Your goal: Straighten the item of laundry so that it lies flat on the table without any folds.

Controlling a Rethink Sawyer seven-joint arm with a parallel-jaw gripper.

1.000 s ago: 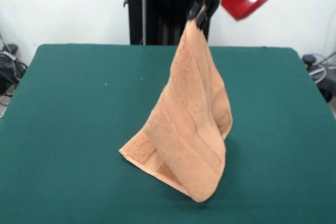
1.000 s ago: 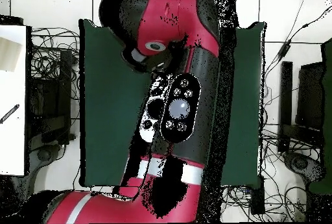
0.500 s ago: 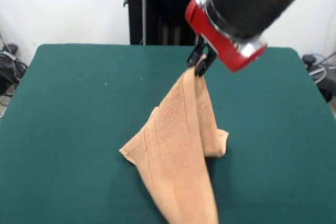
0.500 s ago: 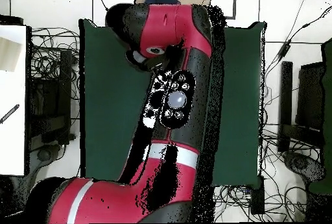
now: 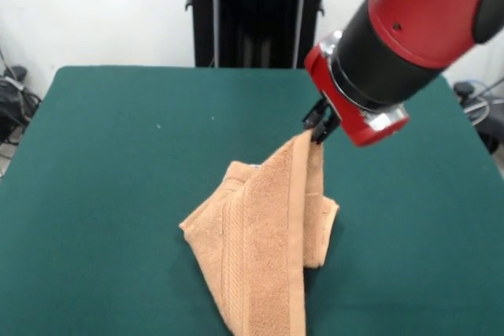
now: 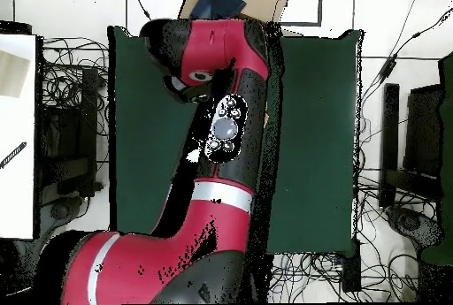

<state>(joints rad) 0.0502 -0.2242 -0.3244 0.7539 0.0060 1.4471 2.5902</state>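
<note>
A: Towel (image 5: 264, 249) sits near the middle of the tabletop (image 5: 110, 163), running toward 6 o'clock in the front view and off the bottom edge; one corner is raised at about 1 o'clock from the heap.

B: And the tool (image 5: 319, 129)?

A: Pinched tight on that raised corner, just under the red wrist; the rest drapes down in a long fold with a second flap doubled under on the 3 o'clock side. Overhead shows only the arm (image 6: 221, 133); the cloth is hidden beneath it.

B: So nowhere near flat.

A: No; I'd judge it mid-spread. To do this well, keep the corner low and draw it away from the heap, toward 1 o'clock, so the weight on the tabletop anchors the far end and the fold pulls open; go slowly, or the whole heap will slide instead of unfolding.

B: Risk?

A: Letting go early; the doubled flap would stay tucked under.
</note>
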